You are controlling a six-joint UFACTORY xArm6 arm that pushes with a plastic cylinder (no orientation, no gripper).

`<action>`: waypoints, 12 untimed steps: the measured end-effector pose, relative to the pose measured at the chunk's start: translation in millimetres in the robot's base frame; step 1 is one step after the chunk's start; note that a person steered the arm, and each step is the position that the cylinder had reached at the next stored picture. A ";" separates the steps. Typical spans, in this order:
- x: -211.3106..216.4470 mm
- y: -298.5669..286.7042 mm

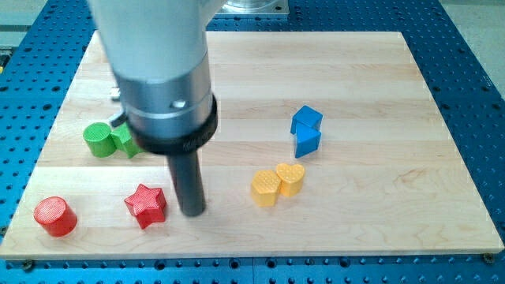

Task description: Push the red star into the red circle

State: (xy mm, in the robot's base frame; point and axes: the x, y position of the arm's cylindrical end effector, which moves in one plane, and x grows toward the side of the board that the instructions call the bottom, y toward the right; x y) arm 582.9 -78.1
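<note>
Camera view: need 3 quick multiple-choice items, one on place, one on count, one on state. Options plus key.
1. My tip sits where relative to the red star?
A. the view's right of it
B. the view's left of it
C. on top of it

2. How many yellow blocks?
A. one
B. two
C. three

3. The red star and red circle are:
A. touching
B. stacked
C. apart

Key: 1 A, rod stands just right of the star. 2 B, a pair sits mid-board. 3 C, bare wood shows between them.

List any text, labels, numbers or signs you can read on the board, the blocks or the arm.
None: no readable text anywhere.
The wooden board, red star, red circle and the other blocks are unmarked.
The arm housing above my tip is unlabelled.
</note>
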 end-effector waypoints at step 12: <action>10.1 -98.1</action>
